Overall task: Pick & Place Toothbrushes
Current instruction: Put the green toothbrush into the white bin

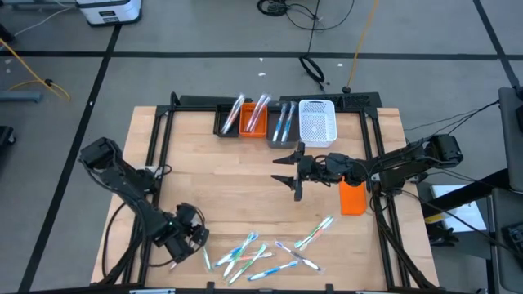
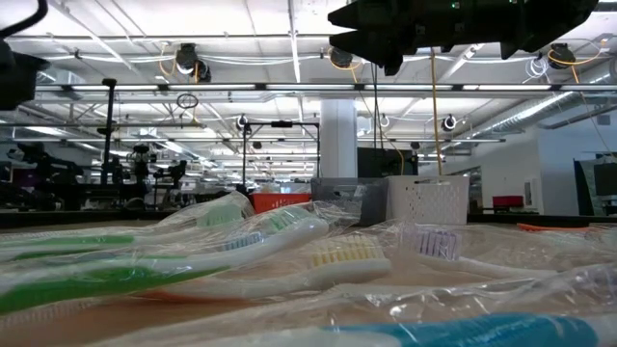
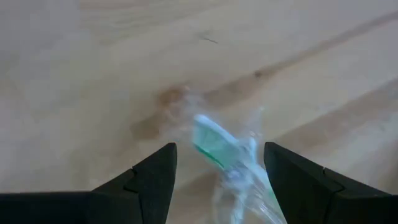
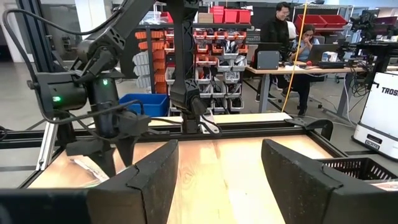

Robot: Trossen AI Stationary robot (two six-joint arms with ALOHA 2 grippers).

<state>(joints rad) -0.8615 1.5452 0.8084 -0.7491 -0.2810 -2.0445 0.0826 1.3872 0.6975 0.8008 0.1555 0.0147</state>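
Wrapped toothbrushes (image 1: 265,253) lie scattered at the counter's (image 1: 221,180) near edge. The left tool (image 1: 189,243), bent low beside them, stands released astride one wrapped brush (image 3: 214,144). The right tool (image 1: 288,170), reaching level over mid-counter before the bins (image 1: 278,121), is released, empty.

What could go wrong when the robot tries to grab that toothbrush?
1. The left gripper stands open around a wrapped green toothbrush; the crinkly wrapper could slip out when the fingers close.
2. The pile of toothbrushes lies tangled near the table's front edge, so lifting one might drag a neighbour off.
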